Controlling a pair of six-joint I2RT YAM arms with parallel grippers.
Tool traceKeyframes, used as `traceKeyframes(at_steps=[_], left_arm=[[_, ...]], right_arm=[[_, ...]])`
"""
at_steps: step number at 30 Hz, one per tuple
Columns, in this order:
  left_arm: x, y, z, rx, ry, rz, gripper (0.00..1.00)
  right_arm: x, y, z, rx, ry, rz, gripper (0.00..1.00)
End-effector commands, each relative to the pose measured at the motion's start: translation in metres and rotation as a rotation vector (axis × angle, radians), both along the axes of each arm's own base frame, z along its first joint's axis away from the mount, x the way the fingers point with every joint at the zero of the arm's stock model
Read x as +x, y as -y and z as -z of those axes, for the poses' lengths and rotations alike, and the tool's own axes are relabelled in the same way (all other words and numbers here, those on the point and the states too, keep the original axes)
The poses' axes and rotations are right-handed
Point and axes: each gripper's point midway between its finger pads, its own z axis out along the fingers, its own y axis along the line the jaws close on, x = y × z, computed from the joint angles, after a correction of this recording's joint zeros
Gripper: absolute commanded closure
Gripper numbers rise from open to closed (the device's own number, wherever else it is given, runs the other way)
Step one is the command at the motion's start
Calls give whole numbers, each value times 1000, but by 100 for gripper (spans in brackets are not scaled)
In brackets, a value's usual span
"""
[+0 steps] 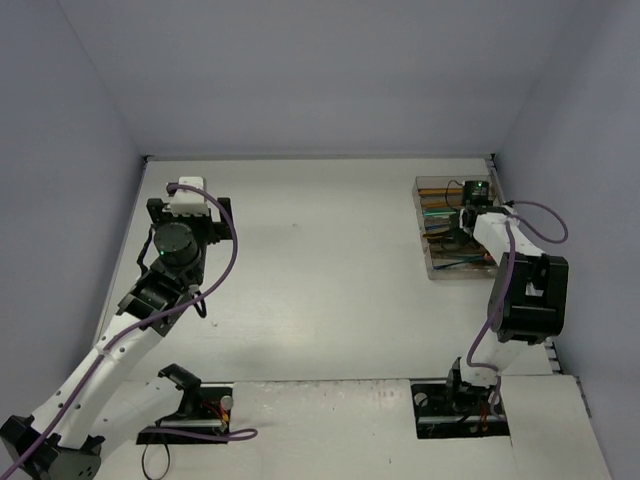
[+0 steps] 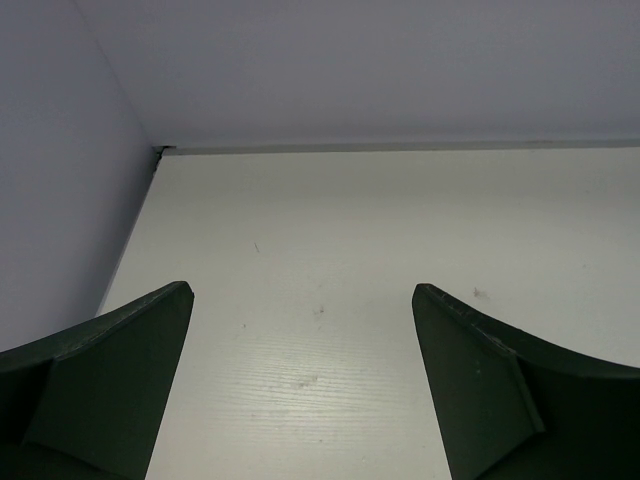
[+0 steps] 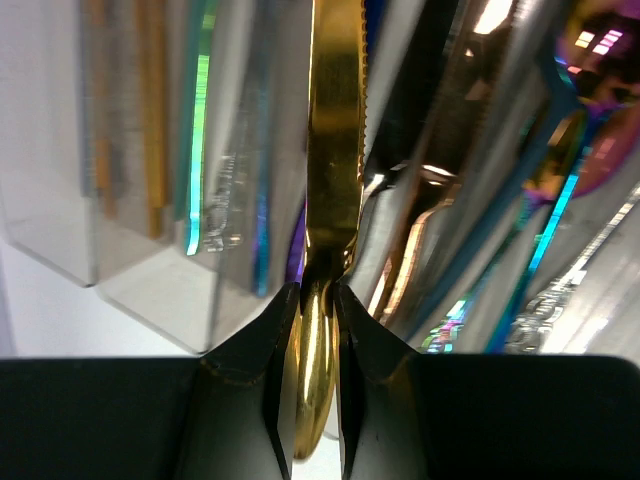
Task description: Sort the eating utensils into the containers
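**Top view.** The left arm [image 1: 130, 320] is extended toward the far left of the worktop [image 1: 320, 260], and its jaws are spread wide above the surface. The right arm [image 1: 525, 290] is reached into the far right corner, where its jaws are lowered over the trays [image 1: 424, 225]. Coloured utensils [image 1: 440, 212] are seen lying inside the trays.

**Left wrist view.** The left jaws are shown wide apart. The worktop [image 2: 330, 230] and the far wall [image 2: 350, 60] are seen beyond them.

**Right wrist view.** The right jaws are closed on the handle of a gold knife [image 3: 335, 120], whose serrated blade is pointed away from the camera. The knife is held among the clear walls of the trays [image 3: 60, 200]; its compartment cannot be told. Gold, teal and iridescent utensils [image 3: 200, 150] are seen in the trays on both sides of it.
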Motion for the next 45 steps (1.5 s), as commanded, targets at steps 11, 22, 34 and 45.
traceKeyframes(at_steps=[11, 22, 34, 45], left_arm=[[1, 1, -35, -65, 91, 7, 10], [2, 2, -33, -63, 86, 9, 10], [1, 0, -34, -57, 88, -1, 10], [4, -5, -30, -26, 74, -28, 10]], right_arm=[[-2, 27, -9, -51, 50, 85, 85], [13, 21, -53, -85, 134, -40, 53], [-36, 22, -198, -518, 325, -402, 34], [-152, 19, -268, -741, 444, -367, 6]])
